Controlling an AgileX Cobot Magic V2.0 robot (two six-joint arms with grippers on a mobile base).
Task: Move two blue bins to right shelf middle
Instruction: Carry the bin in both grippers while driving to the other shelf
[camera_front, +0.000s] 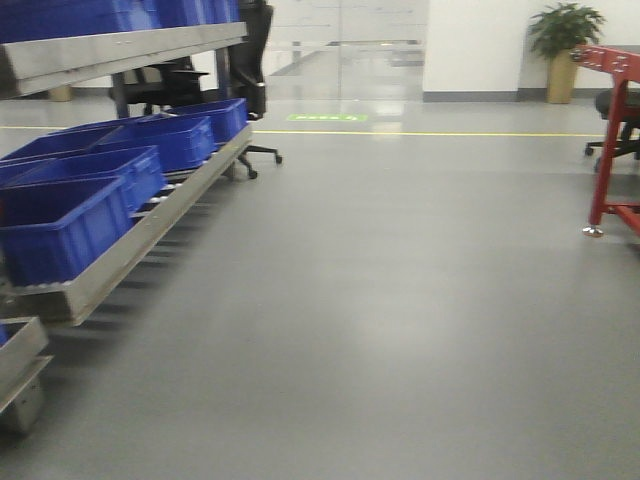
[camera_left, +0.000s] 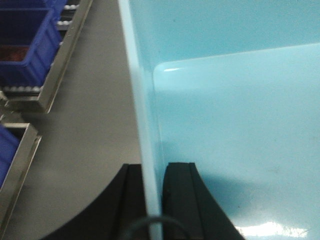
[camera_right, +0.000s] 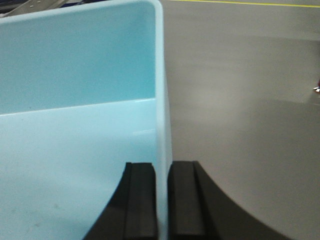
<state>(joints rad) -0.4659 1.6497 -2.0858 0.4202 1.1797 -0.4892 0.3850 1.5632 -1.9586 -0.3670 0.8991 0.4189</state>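
**Left gripper** (camera_left: 152, 172): 2 black fingers closed tight on the left wall of the pale blue bin (camera_left: 230, 125). **Right gripper** (camera_right: 162, 172): fingers pinched likewise on the bin's right wall. The bin hangs between both grippers over the grey floor (camera_front: 400, 300). A steel rack (camera_front: 130, 247) carrying dark blue crates (camera_front: 60, 235) stands at left.

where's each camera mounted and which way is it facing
Front: at the robot's front, facing ahead over floor, rack of dark bins left; no robot part.
Left wrist: on left arm, along left gripper shut on pale bin wall.
Right wrist: on right arm, along right gripper shut on pale bin wall.
Shared: rack in front and left wrist.
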